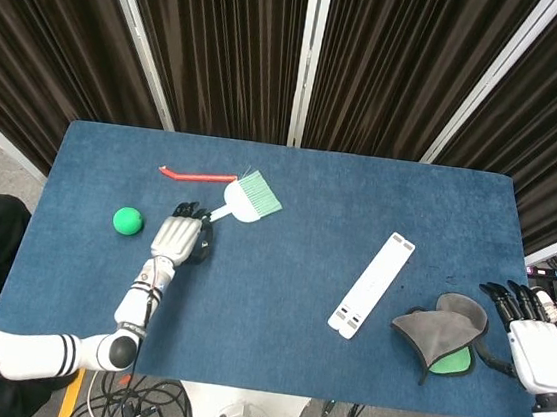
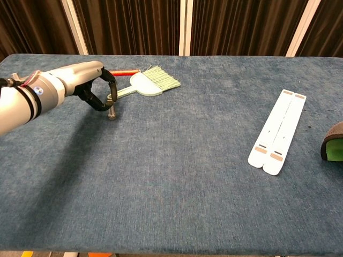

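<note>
My left hand (image 1: 180, 238) (image 2: 80, 88) hovers low over the blue table (image 1: 283, 259), at the handle end of a pale green hand brush (image 1: 249, 200) (image 2: 147, 83). In the chest view its curled fingers (image 2: 111, 96) ring a small upright metal bolt beside the tip of the handle. Whether they grip the bolt is unclear. My right hand (image 1: 535, 343) is raised over the table's right edge with fingers spread and nothing in it, just right of a grey cloth pad with a green underside (image 1: 440, 333) (image 2: 335, 142).
A red stick-like item (image 1: 197, 174) (image 2: 124, 72) lies behind the brush. A green ball (image 1: 128, 220) sits left of my left hand. A long white flat piece (image 1: 372, 285) (image 2: 278, 131) lies right of centre. Dark curtains stand behind the table.
</note>
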`<action>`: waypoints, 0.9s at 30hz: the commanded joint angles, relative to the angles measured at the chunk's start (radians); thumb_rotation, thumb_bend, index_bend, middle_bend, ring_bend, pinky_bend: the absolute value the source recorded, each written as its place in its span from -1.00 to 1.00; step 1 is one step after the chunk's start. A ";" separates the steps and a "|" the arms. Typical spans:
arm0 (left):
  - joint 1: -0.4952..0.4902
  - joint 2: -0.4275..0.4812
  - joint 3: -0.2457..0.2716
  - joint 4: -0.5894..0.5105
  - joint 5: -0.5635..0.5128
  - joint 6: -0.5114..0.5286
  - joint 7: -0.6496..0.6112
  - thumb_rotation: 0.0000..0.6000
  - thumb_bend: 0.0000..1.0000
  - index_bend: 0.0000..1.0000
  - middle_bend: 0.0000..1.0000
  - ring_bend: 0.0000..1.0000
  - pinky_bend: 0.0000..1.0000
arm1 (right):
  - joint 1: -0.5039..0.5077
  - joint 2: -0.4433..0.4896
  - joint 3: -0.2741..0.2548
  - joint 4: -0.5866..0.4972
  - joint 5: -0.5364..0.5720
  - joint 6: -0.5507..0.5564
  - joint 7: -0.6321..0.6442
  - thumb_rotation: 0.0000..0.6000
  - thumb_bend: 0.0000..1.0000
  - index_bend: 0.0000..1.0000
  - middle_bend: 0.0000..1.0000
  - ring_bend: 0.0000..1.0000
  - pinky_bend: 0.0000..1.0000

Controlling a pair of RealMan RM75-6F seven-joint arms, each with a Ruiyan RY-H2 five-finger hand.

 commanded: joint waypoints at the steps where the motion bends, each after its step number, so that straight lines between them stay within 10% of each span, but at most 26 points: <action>1: 0.001 0.001 0.003 -0.003 0.003 0.004 0.001 1.00 -0.15 -0.21 -0.67 -0.98 -1.00 | -0.001 0.000 0.000 -0.001 -0.001 0.002 0.000 1.00 -0.58 -0.75 -0.74 -1.00 -1.00; 11: 0.017 0.053 0.026 -0.081 0.035 0.024 0.015 1.00 -0.15 -0.44 -0.71 -0.99 -1.00 | 0.000 0.001 0.001 -0.002 -0.006 0.005 0.000 1.00 -0.58 -0.75 -0.74 -1.00 -1.00; 27: 0.342 0.475 0.143 -0.299 0.409 0.383 -0.228 1.00 -0.61 -0.51 -0.72 -1.00 -1.00 | -0.001 0.000 0.007 0.037 -0.001 0.012 0.065 1.00 -0.58 -0.75 -0.74 -1.00 -1.00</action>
